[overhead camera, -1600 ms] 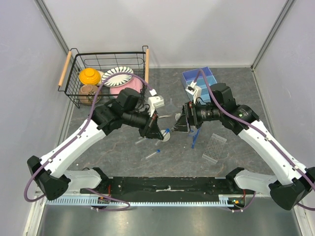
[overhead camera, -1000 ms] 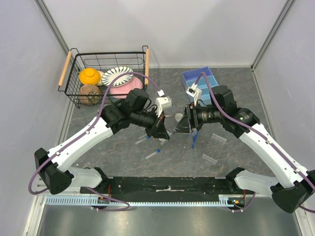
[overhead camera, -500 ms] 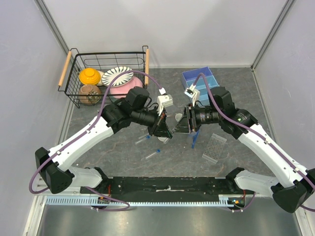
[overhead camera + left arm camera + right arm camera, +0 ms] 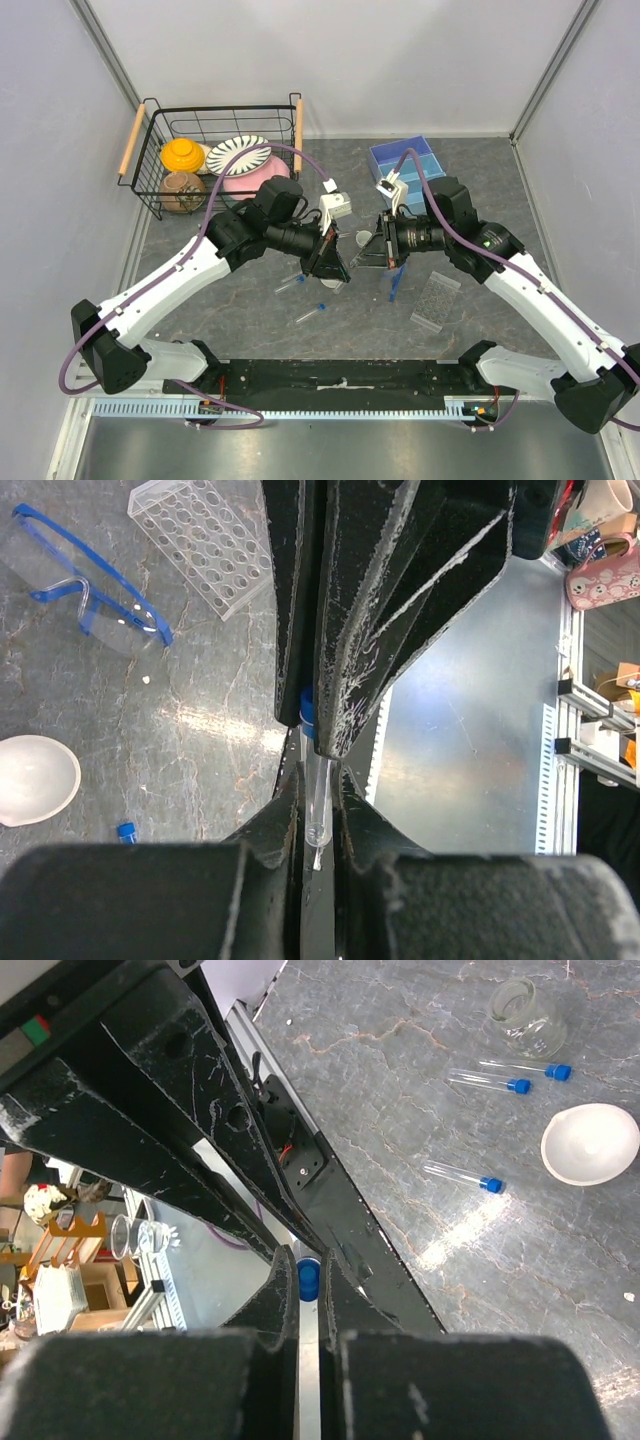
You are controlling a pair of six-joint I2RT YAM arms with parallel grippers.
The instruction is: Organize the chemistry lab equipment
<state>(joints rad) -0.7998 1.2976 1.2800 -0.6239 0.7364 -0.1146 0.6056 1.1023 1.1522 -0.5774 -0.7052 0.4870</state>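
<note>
A clear blue-capped tube [image 4: 317, 805] is held in mid-air between both grippers at the table's middle. My left gripper [image 4: 316, 780] is shut on its clear round end. My right gripper [image 4: 308, 1260] is shut on its blue cap [image 4: 308, 1280]. From above, the left gripper [image 4: 338, 268] and right gripper [image 4: 362, 258] meet tip to tip. More capped tubes [image 4: 462, 1176] [image 4: 490, 1082] lie on the table beside a white dome-shaped dish [image 4: 590, 1143]. The clear tube rack [image 4: 205, 540] lies to the right of the grippers. Blue-framed safety glasses lie under the right arm.
A black wire basket [image 4: 215, 150] with crockery stands at the back left. A blue box [image 4: 405, 158] sits at the back right. Safety glasses [image 4: 90, 580] lie near the rack. A small glass flask [image 4: 526, 1015] stands beyond the loose tubes.
My left arm brought the tube rightward to the right gripper. The right jaws, open a second ago, have shut on the tube's blue cap.
</note>
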